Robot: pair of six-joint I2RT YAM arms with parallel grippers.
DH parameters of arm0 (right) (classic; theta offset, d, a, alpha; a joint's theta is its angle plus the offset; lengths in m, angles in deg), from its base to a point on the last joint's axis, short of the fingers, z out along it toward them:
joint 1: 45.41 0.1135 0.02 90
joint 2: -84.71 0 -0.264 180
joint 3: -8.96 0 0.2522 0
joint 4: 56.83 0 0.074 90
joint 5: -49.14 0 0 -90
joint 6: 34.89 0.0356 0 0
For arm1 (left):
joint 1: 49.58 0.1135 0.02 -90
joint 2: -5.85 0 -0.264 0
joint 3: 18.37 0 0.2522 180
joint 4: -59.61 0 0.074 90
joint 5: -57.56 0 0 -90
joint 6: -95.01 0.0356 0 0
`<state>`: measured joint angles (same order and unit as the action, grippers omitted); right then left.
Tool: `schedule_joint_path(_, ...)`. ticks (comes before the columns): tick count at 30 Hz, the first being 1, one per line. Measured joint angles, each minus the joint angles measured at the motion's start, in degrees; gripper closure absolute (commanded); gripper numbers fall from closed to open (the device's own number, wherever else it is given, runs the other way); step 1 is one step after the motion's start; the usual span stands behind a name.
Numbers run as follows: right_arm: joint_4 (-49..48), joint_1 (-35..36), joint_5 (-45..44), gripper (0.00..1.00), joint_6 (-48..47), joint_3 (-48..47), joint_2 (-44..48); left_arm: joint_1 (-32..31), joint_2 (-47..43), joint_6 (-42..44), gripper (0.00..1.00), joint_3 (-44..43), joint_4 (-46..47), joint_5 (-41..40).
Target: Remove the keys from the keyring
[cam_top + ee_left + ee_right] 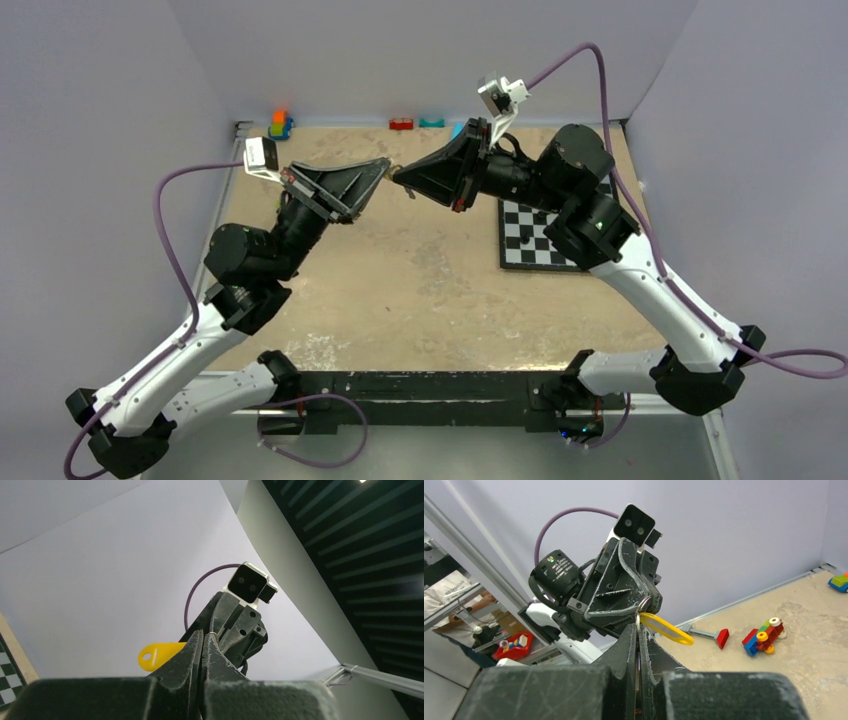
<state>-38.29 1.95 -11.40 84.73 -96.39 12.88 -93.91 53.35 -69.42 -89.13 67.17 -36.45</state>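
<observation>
From above, the left gripper [383, 172] and right gripper [400, 176] are meeting tip to tip in the air over the table [420, 290], near the middle of its far edge. Both are clenching. What they are sharing is too small to read here. I judge the step calls for one side holding steady while the other is working round in small twists, never tugging straight apart.

In the left wrist view, the left jaws are pressing shut on a thin glint of the keyring [212, 633]. The key [157, 656] is jutting out sideways just behind them, its flat yellow head showing a small hole.

In the right wrist view, the right jaws are pinching a slim silver piece just under the ring; ring wire or blade, I cannot tell. The yellow head is pointing toward the toy blocks [764, 635].
</observation>
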Motion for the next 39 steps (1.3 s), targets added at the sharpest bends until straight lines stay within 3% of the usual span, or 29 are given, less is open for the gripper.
schedule_joint_path(14,-3.1,0.2,1.7,1.0,0.3,2.1,1.5,-0.2,0.1,-2.1,1.0,0.0,1.3,2.2)
schedule_joint_path(22,-18.2,-1.4,11.4,1.0,9.5,4.7,1.3,3.5,9.4,-3.1,1.0,-9.0,12.9,16.7)
schedule_joint_path(26,-17.7,0.1,19.0,1.0,10.9,4.7,1.4,6.4,14.3,-4.5,1.0,-16.7,18.8,20.7)
schedule_joint_path(29,-15.8,0.1,20.6,1.0,10.6,4.7,1.9,6.5,14.2,-4.5,1.0,-17.8,21.9,23.1)
schedule_joint_path(39,-11.1,-0.2,21.0,1.0,7.9,4.7,4.8,7.2,7.3,2.7,1.0,-18.6,14.9,24.1)
